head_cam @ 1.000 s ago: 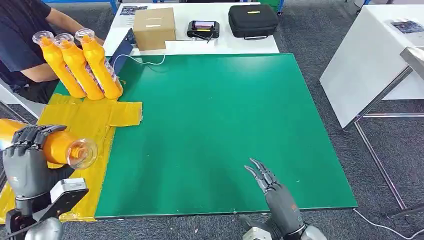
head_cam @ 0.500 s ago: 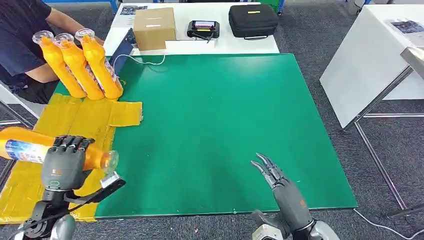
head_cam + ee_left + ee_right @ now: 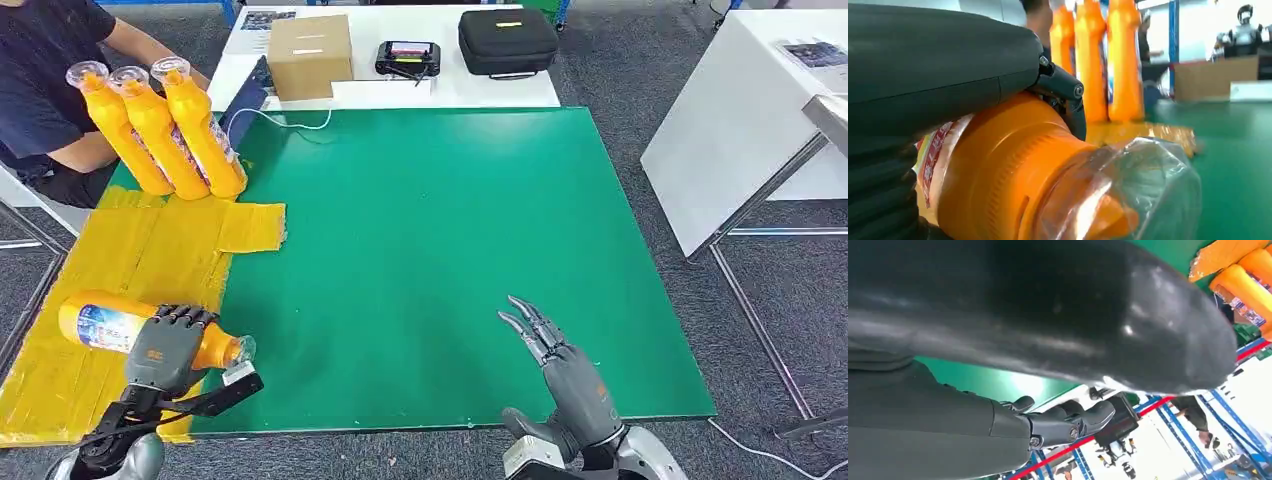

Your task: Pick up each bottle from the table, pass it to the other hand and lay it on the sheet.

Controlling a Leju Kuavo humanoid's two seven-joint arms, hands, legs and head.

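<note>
- Orange bottle [image 3: 110, 329] has come down from mid-air and is held sideways a little above the yellow sheet [image 3: 150, 245], my left hand [image 3: 165, 345] clamped on its neck.
- Laying looks nearly done; setting down and release come next.
- My right hand [image 3: 560, 365] hovers empty, fingers apart, over the green desk [image 3: 430, 220].

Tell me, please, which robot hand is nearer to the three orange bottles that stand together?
Left. The left hand grips a sideways bottle a little above the yellow sheet, the three standing bottles' side. The right hand hovers over the green mat, farther off.
</note>
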